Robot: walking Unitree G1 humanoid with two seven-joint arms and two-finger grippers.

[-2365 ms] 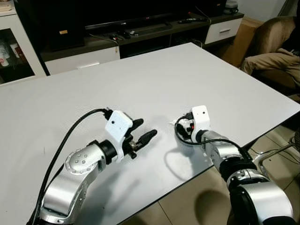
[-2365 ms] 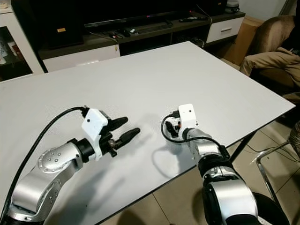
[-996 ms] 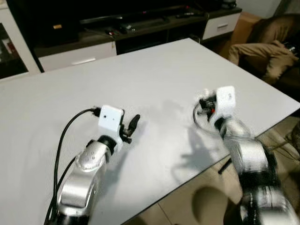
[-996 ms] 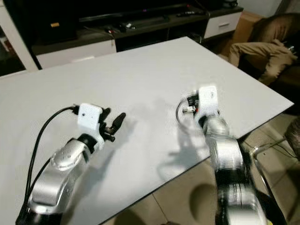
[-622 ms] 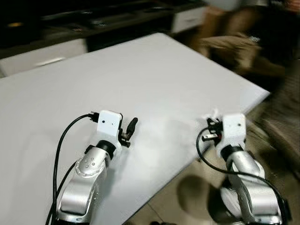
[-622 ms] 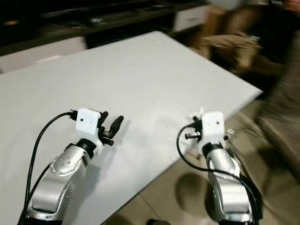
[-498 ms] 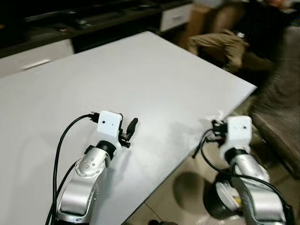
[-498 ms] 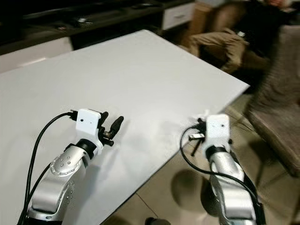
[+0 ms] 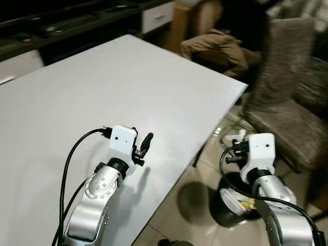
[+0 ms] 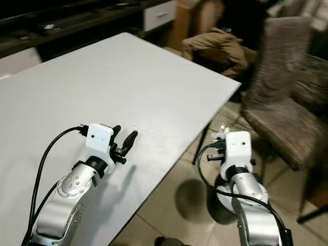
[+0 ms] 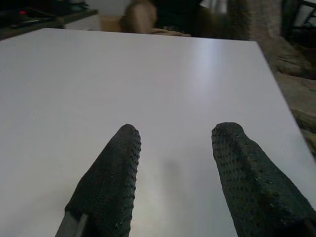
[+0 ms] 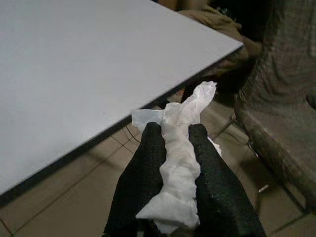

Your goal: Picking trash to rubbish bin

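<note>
Table had slid leftward in view as the robot turned right, the right gripper, clamped on crumpled white tissue, had swung off it to above the black bin, and the left gripper hung open, empty.

The table has a smooth, matt white top with a faint sheen. The tissue pinched in the right gripper is thin, crumpled white paper. The fingers of the left gripper are black, matt and rough with small dimples. At 3 o'clock, the chair is covered in coarse, mottled brown-grey cloth. The floor is glossy beige tile.
</note>
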